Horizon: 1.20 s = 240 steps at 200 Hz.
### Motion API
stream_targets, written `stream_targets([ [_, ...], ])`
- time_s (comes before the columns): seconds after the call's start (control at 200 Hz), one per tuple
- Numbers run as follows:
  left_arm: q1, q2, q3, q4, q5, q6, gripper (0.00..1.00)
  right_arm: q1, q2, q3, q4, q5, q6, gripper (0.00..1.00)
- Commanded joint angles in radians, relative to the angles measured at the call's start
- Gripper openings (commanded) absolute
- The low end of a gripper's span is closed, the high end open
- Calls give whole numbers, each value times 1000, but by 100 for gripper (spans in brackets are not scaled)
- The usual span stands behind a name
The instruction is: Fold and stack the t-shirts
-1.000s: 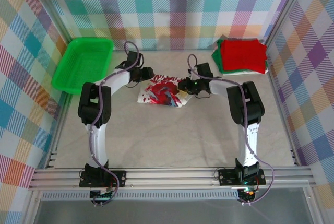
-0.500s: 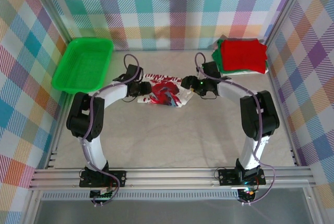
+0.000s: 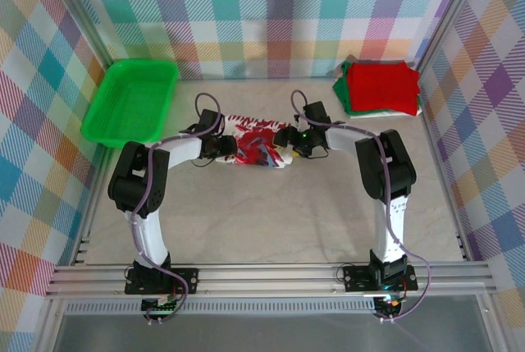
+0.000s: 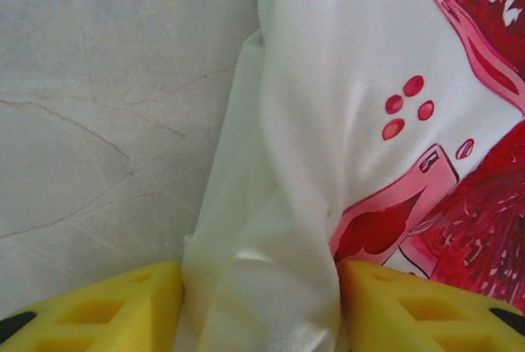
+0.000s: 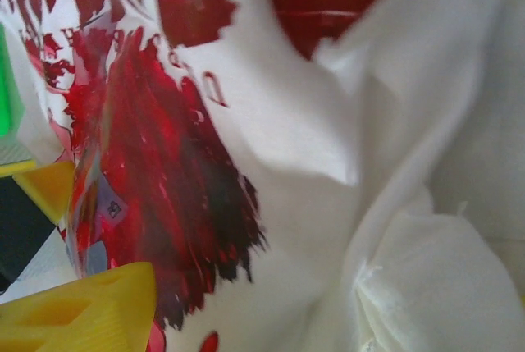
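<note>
White cotton printed in red and dark ink, the t-shirt lies crumpled on the counter between the two grippers. The left gripper is partly open around a bunched fold of its plain edge, likely to anchor that side for folding. The right gripper sits at the opposite edge with jaws spread wide over loose, unpinched cloth, seemingly placed for a fresh grasp. The folded red and green t-shirts wait well beyond it, in the far corner, where this one presumably joins the stack.
</note>
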Motion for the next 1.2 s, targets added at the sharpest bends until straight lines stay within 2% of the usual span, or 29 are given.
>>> stream_targets([
  [0.0, -3, 35, -25, 0, 9, 4, 54, 29, 52, 60, 38, -36, 11, 68],
  [0.065, -5, 36, -26, 5, 9, 0, 54, 38, 78, 88, 44, -32, 21, 65],
  [0.17, -6, 25, -28, 9, 11, -2, 54, 39, 118, 117, 66, -28, 46, 55],
  [0.3, -6, -2, -39, 15, 5, -2, 54, 39, 156, 154, 68, -12, 52, 32],
  [0.36, -6, -15, -39, 15, -1, -2, 54, 35, 164, 167, 66, -7, 52, 26],
  [0.46, -5, -47, -31, 6, -10, -6, 56, 20, 162, 165, 81, -8, 52, 9],
  [0.54, -5, -122, -47, 11, -21, -30, 57, -3, 147, 153, 97, -27, 30, 0],
  [0.61, -6, -214, -76, 30, -44, -57, 61, -16, 121, 161, 62, -15, -28, 0],
  [0.725, -23, -345, -110, 50, -68, -68, 73, -38, 82, 214, -57, -3, -177, 0],
  [0.79, -39, -413, -128, 60, -79, -71, 88, -65, 65, 241, -106, -7, -239, 0],
  [0.835, -51, -458, -150, 85, -74, -70, 95, -90, 62, 281, -166, -43, -295, 0],
  [0.98, -84, -528, -150, 86, -37, -47, 96, -175, 63, 441, -402, -35, -481, 0],
  [1.195, -119, -514, -111, 63, 22, 23, 97, -291, 104, 749, -715, 50, -744, 0],
])
